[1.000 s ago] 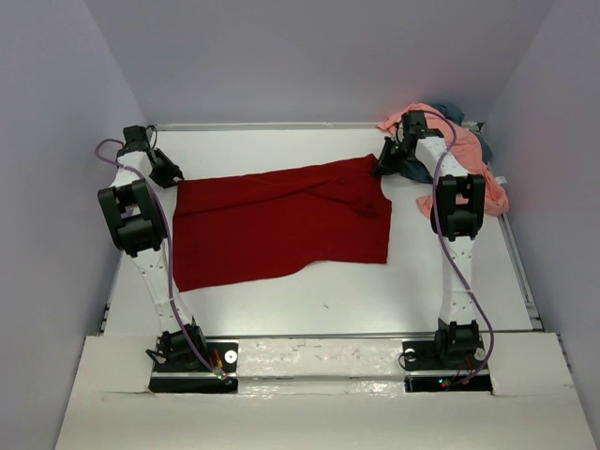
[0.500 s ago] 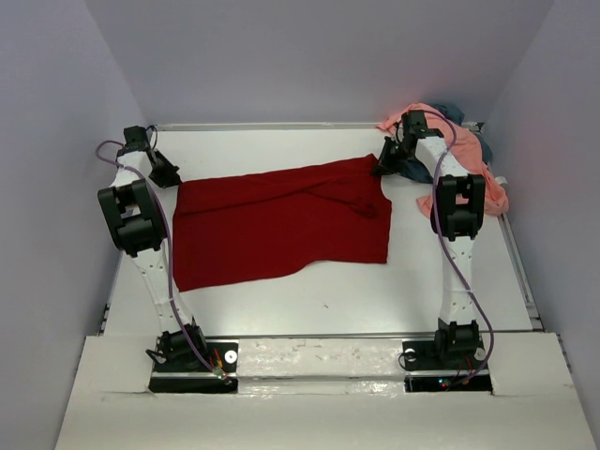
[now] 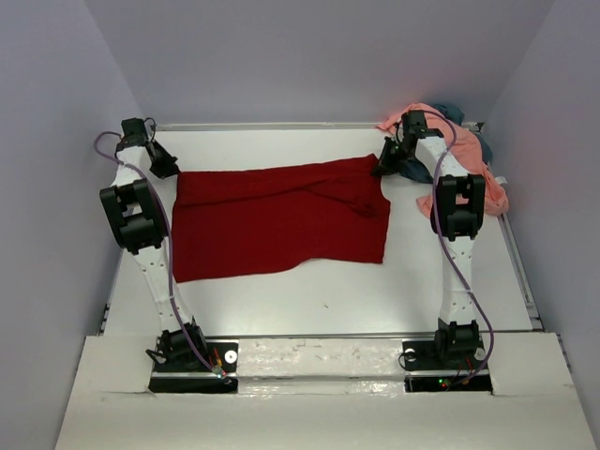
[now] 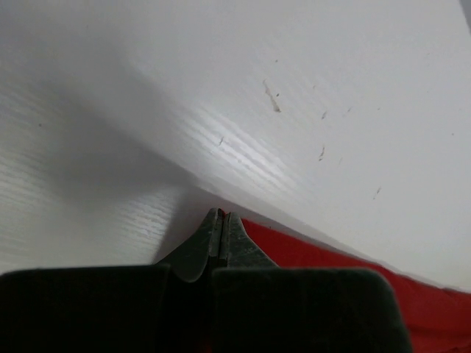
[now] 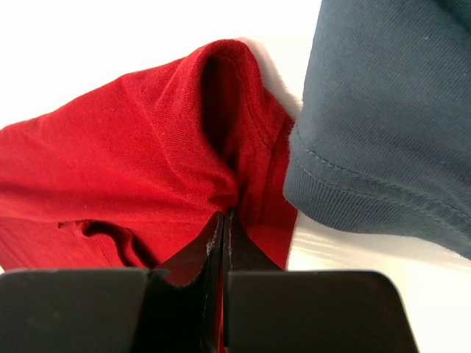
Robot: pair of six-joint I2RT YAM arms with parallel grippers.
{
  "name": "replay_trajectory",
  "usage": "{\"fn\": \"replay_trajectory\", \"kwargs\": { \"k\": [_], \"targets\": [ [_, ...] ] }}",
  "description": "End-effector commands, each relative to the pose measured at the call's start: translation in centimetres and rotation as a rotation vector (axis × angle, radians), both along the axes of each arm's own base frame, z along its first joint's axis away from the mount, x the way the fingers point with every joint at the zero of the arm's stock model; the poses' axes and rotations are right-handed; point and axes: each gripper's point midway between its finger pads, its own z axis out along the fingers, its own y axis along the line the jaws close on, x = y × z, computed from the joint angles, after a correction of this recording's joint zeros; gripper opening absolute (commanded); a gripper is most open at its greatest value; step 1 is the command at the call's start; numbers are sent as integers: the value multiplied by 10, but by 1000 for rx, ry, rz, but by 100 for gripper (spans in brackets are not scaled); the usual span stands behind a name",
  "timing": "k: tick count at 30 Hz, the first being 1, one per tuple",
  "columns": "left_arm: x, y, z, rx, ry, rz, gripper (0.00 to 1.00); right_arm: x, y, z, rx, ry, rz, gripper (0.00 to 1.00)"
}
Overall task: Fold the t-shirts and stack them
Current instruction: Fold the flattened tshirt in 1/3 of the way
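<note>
Though both are closed on the dark red cloth t-shirt [image 3: 281, 220], left gripper [image 4: 221, 218] holds a mere sliver, slip risk; right gripper [image 5: 223, 218] may snag neighbouring slate blue-grey shirt [image 5: 390, 110].

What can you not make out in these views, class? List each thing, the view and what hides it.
Blue-grey shirt: top view, mostly under the pink shirt and behind the right arm; cut off by the edge in the right wrist view.
Pink shirt: top view, crumpled, part hidden by that arm.
Red shirt: left wrist view shows only a corner; the shut jaws and bottom edge hide the rest.
</note>
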Motion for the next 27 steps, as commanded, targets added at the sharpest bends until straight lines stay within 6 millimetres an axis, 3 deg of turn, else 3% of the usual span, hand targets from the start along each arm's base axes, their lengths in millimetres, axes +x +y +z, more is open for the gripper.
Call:
{"fn": "replay_trajectory", "kwargs": {
  "k": [1,7,18,19,21,24,27],
  "targets": [
    [27,4,39,13,-109,-11,0,12,-9,12,-25,-40,-16,0],
    [37,8,47,22,-136,-8,0,14,-13,13,-46,-43,-31,0],
    [39,6,38,3,-138,-1,0,11,-18,12,-74,-34,-42,0],
    [39,6,38,3,-138,-1,0,11,-19,12,-81,-33,-46,5],
    [39,5,37,2,-137,-3,0,9,-18,15,-76,-34,-38,38],
    [39,5,36,1,-136,-6,0,6,-14,25,-51,-43,-22,60],
    [37,3,34,-11,-136,-10,0,2,-11,42,-32,-64,-11,63]
  ]
}}
